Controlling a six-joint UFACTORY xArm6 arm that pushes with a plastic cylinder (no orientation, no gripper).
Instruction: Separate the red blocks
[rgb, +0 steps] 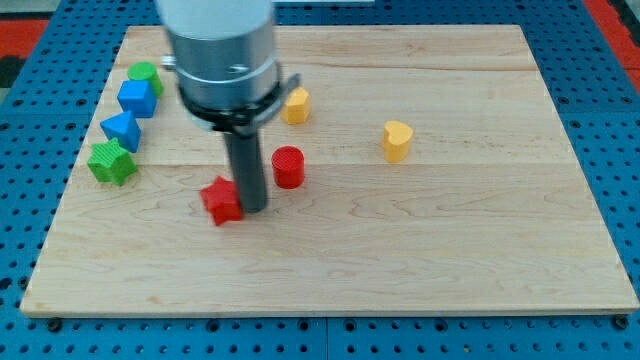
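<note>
A red star-shaped block (222, 200) lies on the wooden board left of centre. A red cylinder (288, 166) stands a short way to its upper right. My tip (251, 208) is down between the two, touching the right side of the red star block and just below-left of the red cylinder. The rod and the arm's grey body (220, 50) hide part of the board above them.
A yellow block (295, 104) sits above the red cylinder, a yellow heart block (397, 140) at the right. At the left edge stand a green block (146, 75), a blue cube (137, 98), a blue block (122, 130) and a green star (111, 162).
</note>
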